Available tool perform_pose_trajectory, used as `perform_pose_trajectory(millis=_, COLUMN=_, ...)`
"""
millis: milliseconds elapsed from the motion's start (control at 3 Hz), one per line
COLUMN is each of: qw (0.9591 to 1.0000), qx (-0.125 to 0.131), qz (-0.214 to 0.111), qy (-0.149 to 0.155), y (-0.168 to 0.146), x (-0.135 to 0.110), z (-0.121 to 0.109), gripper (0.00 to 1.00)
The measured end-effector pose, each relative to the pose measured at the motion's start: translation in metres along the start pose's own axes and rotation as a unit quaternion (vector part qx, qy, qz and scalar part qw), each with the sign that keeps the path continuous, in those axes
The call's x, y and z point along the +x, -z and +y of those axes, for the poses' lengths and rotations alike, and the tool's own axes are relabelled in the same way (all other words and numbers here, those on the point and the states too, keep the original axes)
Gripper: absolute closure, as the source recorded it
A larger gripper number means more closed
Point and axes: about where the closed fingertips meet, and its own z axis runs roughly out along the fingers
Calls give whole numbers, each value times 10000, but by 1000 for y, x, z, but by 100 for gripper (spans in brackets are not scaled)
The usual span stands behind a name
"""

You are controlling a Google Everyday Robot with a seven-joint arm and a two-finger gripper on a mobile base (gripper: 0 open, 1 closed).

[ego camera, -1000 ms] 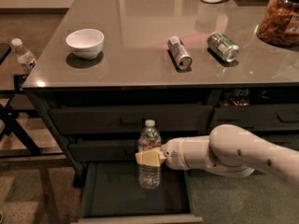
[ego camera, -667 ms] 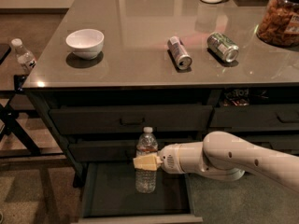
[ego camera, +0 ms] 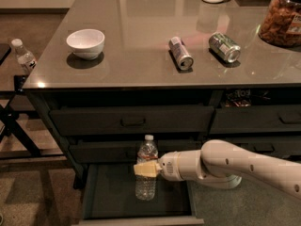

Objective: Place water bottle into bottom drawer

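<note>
Pinching the slim clear plastic water bottle (ego camera: 146, 188) upright at mid-body, my gripper (ego camera: 146, 169) holds it in the open dark grey bottom drawer (ego camera: 109, 197). Released before its base seats, it could topple.

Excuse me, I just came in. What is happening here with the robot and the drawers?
The robot's arm reaches in from the right side of the picture. Its gripper is shut on the water bottle, with the fingers around its middle. The bottle is upright over the floor of the open bottom drawer. I cannot tell whether its base touches that floor. It is not yet released. On the table above are a white bowl and two cans on their sides.
</note>
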Motion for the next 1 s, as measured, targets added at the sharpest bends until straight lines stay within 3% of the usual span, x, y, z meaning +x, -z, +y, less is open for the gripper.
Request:
perform_pose_trajectory(millis=667, qw=9967, qx=-65, qz=130, qy=-797, y=-51, x=51, z=-57, gripper=100)
perform_pose_trajectory(millis=1000, qw=9967, qx=-65, qz=130, qy=-797, y=-51, x=51, z=-57, gripper=100)
